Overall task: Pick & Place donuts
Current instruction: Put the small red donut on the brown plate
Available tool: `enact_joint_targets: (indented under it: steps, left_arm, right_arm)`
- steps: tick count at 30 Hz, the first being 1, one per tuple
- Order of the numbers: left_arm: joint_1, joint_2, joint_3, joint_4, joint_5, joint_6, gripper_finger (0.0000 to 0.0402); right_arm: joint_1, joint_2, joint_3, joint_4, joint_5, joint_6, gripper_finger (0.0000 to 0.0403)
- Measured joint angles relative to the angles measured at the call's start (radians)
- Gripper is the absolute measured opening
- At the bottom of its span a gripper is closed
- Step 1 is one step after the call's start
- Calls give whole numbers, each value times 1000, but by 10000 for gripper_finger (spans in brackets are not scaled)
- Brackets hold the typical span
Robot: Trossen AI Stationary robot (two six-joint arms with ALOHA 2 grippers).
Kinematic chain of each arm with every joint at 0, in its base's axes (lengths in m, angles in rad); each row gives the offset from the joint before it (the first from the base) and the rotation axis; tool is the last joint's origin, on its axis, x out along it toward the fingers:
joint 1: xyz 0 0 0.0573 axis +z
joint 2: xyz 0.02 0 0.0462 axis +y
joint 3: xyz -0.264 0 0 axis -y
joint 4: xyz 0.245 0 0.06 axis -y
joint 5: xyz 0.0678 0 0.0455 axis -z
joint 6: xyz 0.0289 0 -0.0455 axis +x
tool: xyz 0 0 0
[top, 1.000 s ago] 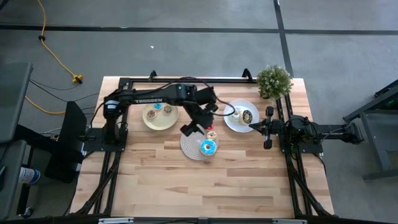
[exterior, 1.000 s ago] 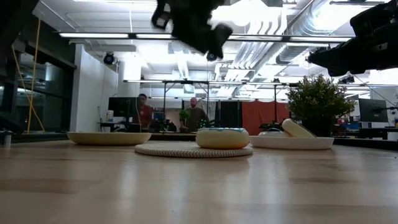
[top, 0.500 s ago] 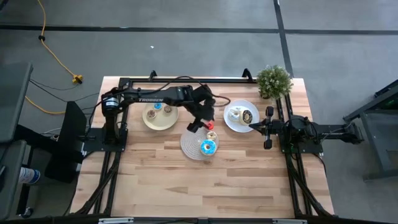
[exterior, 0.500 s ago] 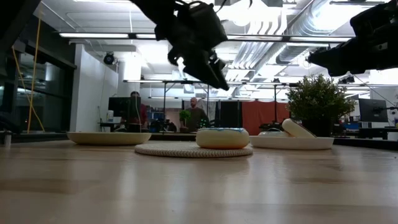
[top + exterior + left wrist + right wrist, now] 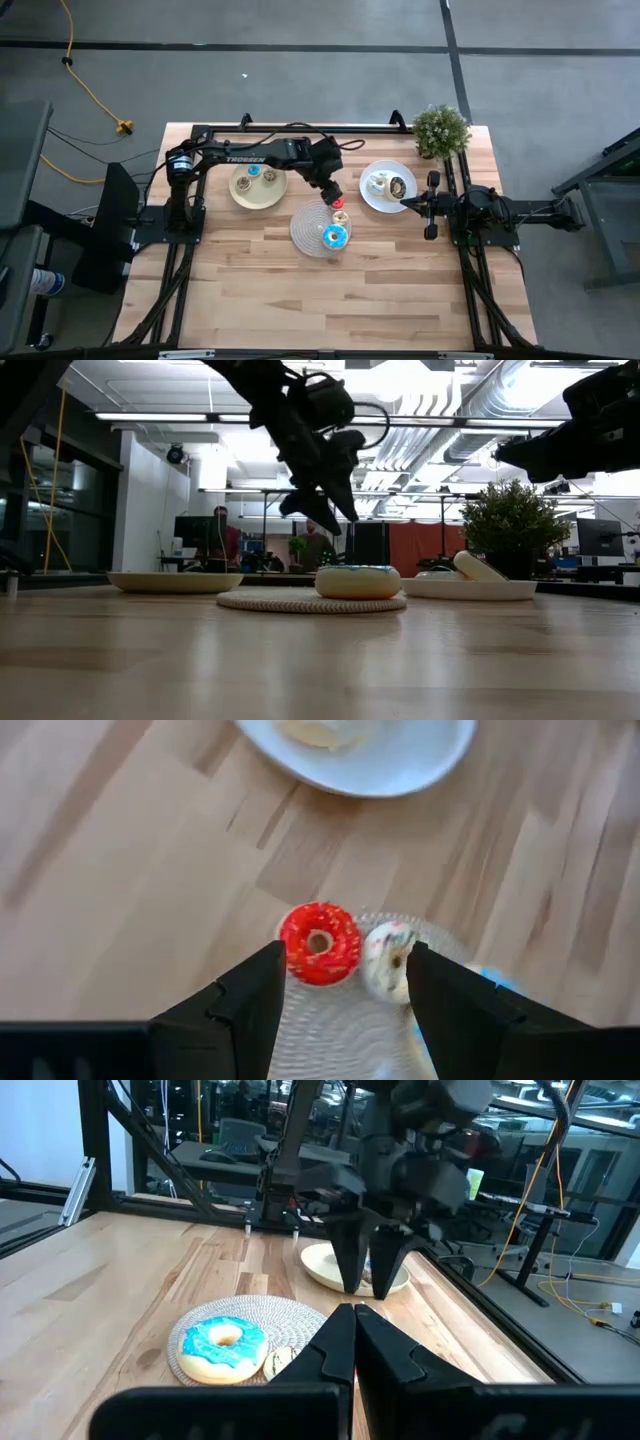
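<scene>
1. Our left gripper point(image 5: 331, 190) hangs above the far edge of the woven mat point(image 5: 305, 228), fingers apart and empty, pointed down. In its wrist view the red donut point(image 5: 319, 942) sits between the two fingers, touching a white sprinkled donut point(image 5: 389, 961).

2. Other donuts: a blue one point(image 5: 334, 236) lies on the mat, three small ones on the tan plate point(image 5: 243, 194), and two on the white plate point(image 5: 372, 201). Our right gripper point(image 5: 407, 203) waits at the white plate's rim, fingers together and holding nothing.

3. Risk: the red and white donuts touch. If we come straight down, one finger may land on the white one rather than in a gap, shoving it along the mat or pinching both at once.

4. Risk: the red donut lies at the mat's edge, partly over bare table point(image 5: 350, 300) as far as we can tell. A finger catching the woven rim could drag the mat and shift the blue donut too.

5. Risk: a ring donut is low and rounded. If we close too high on it, we judge it could squirt out sideways and roll toward the white plate.

6. Risk: our two arms are near each other here. A wide swing of the left arm toward the white plate could brush the right gripper.
</scene>
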Motion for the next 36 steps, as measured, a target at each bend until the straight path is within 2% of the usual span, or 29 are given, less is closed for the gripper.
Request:
enact_joint_targets:
  steps: [4, 10, 12, 17, 25, 29, 36]
  left_arm:
    - [-3, 25, 0, -12, -13, -235, 202]
    - [-17, 74, 68, -3, -101, -431, 202]
    - [-28, 99, 92, -71, -130, -465, 202]
    - [-55, 158, 178, -99, -211, -498, 202]
    - [-83, 190, 200, -162, -258, -496, 208]
    - [-89, 192, 200, -177, -264, -494, 240]
    - [-95, 192, 202, -171, -246, -496, 330]
  right_arm:
    - [0, 0, 0, 0, 0, 0, 0]
    - [0, 0, 0, 1, 1, 0, 0]
    - [0, 4, 0, 0, 1, 0, 0]
    - [0, 12, 0, -1, -3, 0, 0]
    - [0, 26, 0, -1, -1, 0, 0]
    - [0, 24, 0, 0, -2, 0, 0]
    - [0, 26, 0, 0, -3, 0, 0]
